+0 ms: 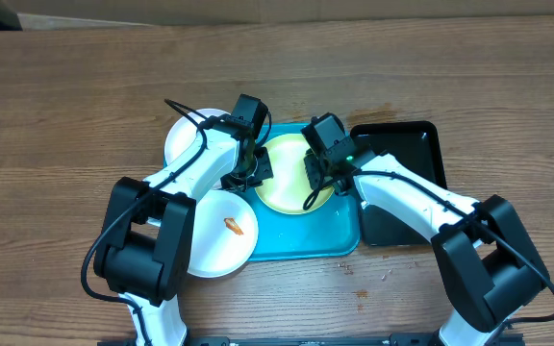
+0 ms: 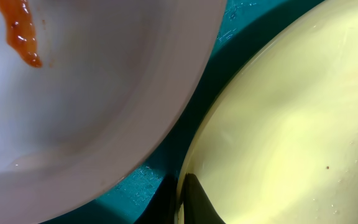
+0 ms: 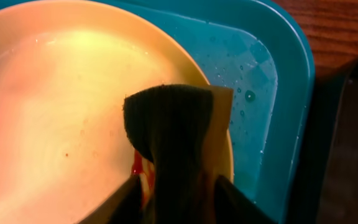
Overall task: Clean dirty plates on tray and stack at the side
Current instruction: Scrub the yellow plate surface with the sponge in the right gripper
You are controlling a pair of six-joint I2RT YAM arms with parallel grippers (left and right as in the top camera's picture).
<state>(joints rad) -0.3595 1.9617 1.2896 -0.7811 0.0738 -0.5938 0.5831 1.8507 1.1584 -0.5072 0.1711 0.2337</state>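
The plate with the light green rim [image 1: 291,178] lies on the turquoise tray [image 1: 339,240]. My left gripper [image 1: 248,173] is shut on this plate's left rim; in the left wrist view [image 2: 182,202] a dark finger lies on the plate [image 2: 278,124]. My right gripper [image 1: 317,173] is closing on a sponge [image 3: 173,137], dark side up, pressed on the plate [image 3: 61,106] over a red smear [image 3: 137,167]. A white plate [image 1: 221,235] with an orange smear [image 1: 233,227] overlaps the tray's left edge. Another white plate [image 1: 183,139] lies on the table at the back left.
A black tray [image 1: 407,144] stands right of the turquoise tray, partly under my right arm. Water drops lie on the turquoise tray floor [image 3: 247,74]. The wooden table [image 1: 65,115] extends on all sides.
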